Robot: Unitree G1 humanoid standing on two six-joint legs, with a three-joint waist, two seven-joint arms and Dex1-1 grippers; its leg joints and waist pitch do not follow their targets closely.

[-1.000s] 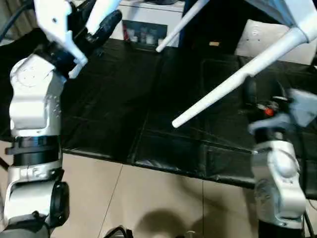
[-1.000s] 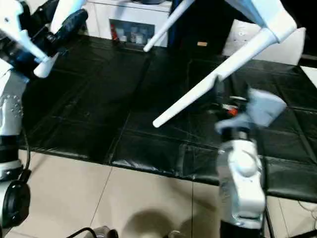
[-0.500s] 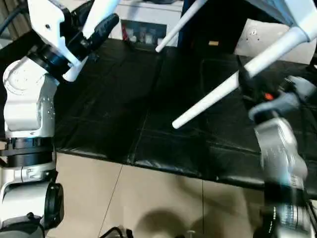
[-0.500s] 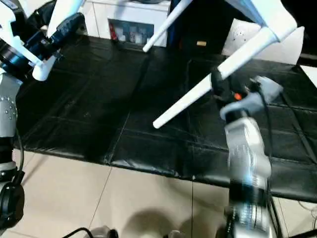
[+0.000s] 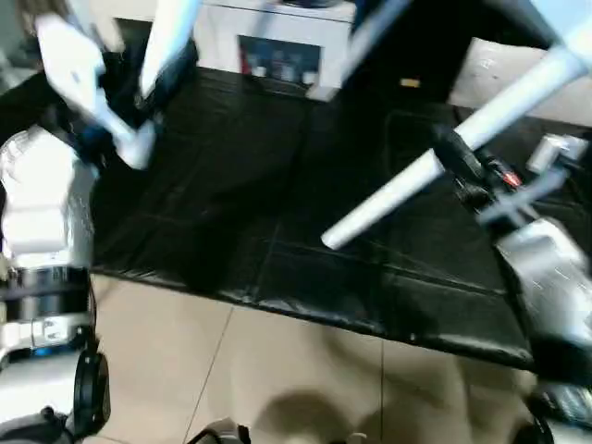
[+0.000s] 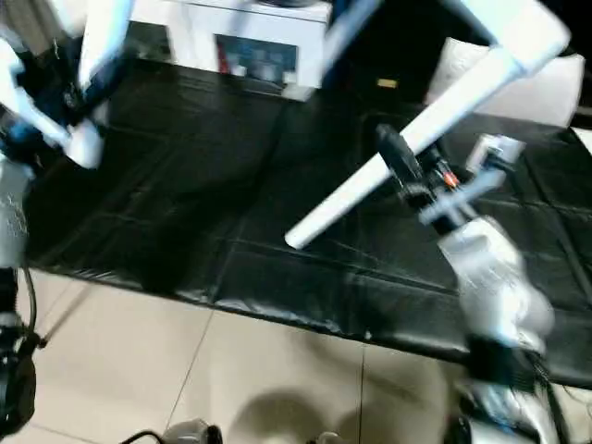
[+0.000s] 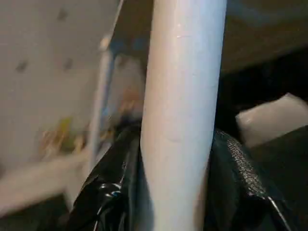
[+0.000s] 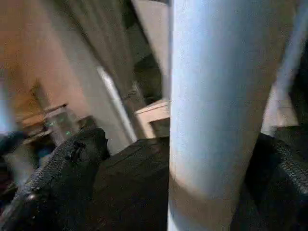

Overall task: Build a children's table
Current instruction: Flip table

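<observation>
Since a second ago the right gripper (image 6: 393, 153) has swung round from beside the slanting leg (image 5: 444, 165) and now has its black fingers (image 8: 62, 168) spread wide on either side of that white tube, one well clear of it and one close by; whether either pad touches the tube cannot be told. The leg itself has kept its slant: its free end points down toward the near part of the black mat (image 5: 277, 231), and its upper end runs to the corner of the tabletop (image 6: 518, 23), which hangs raised at the upper right of the head views. The right forearm (image 6: 486, 277) now leans in toward the leg rather than standing upright below it.

The left gripper (image 5: 153, 79) is clamped on a second leg (image 5: 171, 37), as it was before, though the arm has shifted a little. In the left wrist view the two fingers (image 7: 236, 178) press against both sides of this leg (image 7: 183, 110), which rises straight between them. This leg stands nearly upright at the far left, well apart from the slanting one.

A third leg (image 5: 375, 28) angles across the upper middle, beyond both grippers. Behind the mat stands a white cabinet (image 5: 268, 42), and a white bag (image 6: 527, 88) lies at the far right. Pale floor tiles (image 5: 231, 370) run along the mat's near edge.
</observation>
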